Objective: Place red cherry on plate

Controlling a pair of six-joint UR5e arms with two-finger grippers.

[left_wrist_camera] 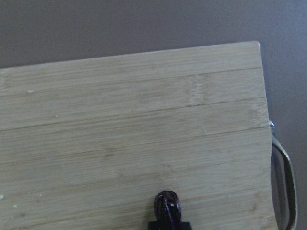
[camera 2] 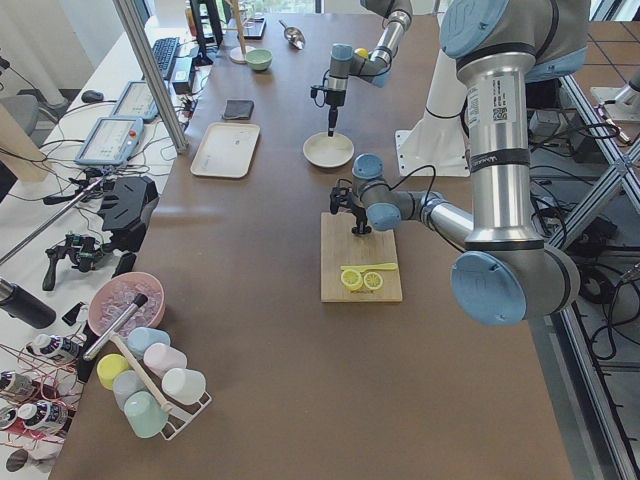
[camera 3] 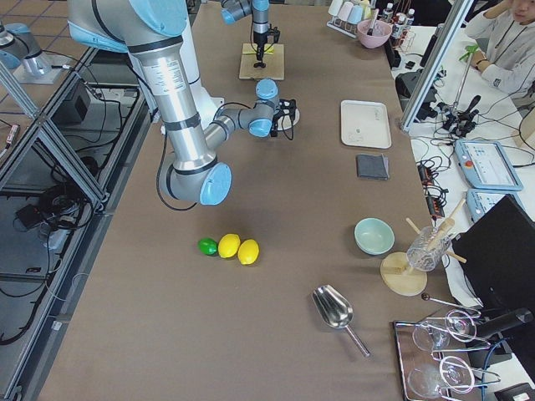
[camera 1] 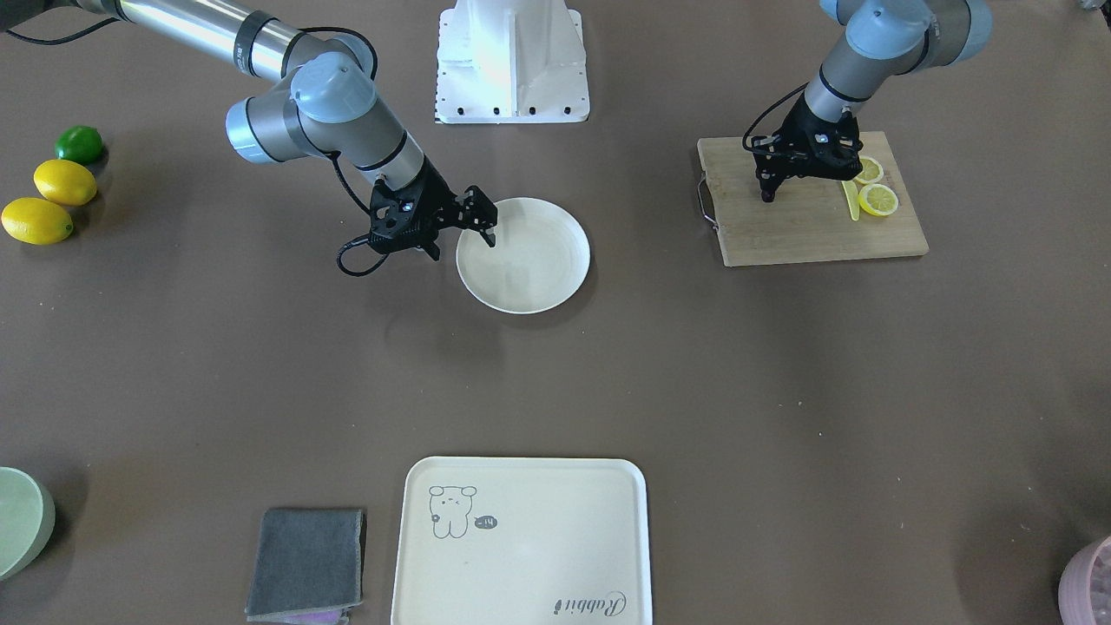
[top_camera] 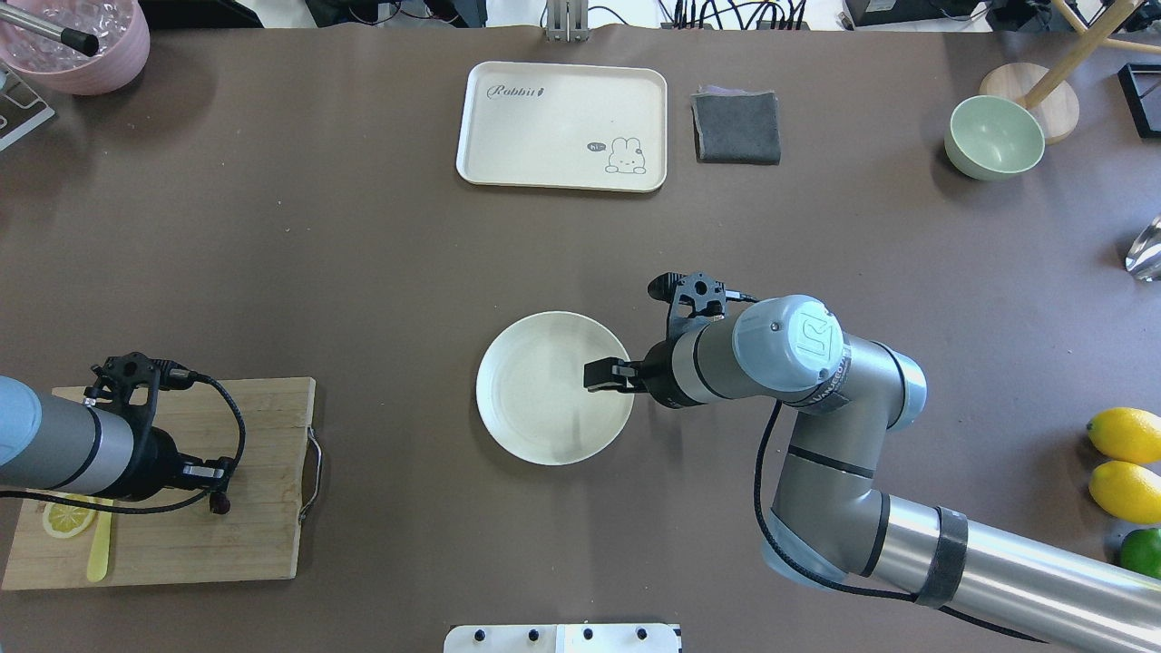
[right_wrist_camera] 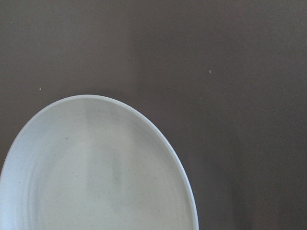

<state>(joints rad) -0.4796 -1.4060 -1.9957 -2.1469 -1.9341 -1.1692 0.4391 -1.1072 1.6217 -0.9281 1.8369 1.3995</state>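
We find the red cherry [left_wrist_camera: 168, 208] far to the robot's left of the round cream-white shallow plate [top_camera: 508, 444]. It is clamped at the tip of the left pincer [camera 1: 767, 193], low over the rectangular bamboo cutting board [top_camera: 227, 544]. In the left wrist view we count one dark maroon oval, its long axis running straight out from the fingertips. We cannot tell whether a second oval or a stem is hidden behind the fingers.

The coming move turns on one relation: the plate lies well apart from the held cherry, across bare tabletop on the robot's right. The board's metal handle is on the edge that faces the plate. We judge that the left arm must lift and carry sideways past that handle.

The right pincer [camera 1: 461, 247] is much nearer the plate. It hangs over the plate's rim on the side away from the board, its fingers apart and holding nothing. We think it could crowd the drop if the left arm overshoots the plate's middle.

Counting from the plate outward:
- one plate, with nothing on it
- one board to its left, carrying two lemon slices [camera 1: 878, 200]
- two whole yellow lemons [camera 1: 65, 182] and one green lime [camera 1: 80, 144] far to its right
- one cream rectangular tray [top_camera: 544, 136] beyond it, away from the robot
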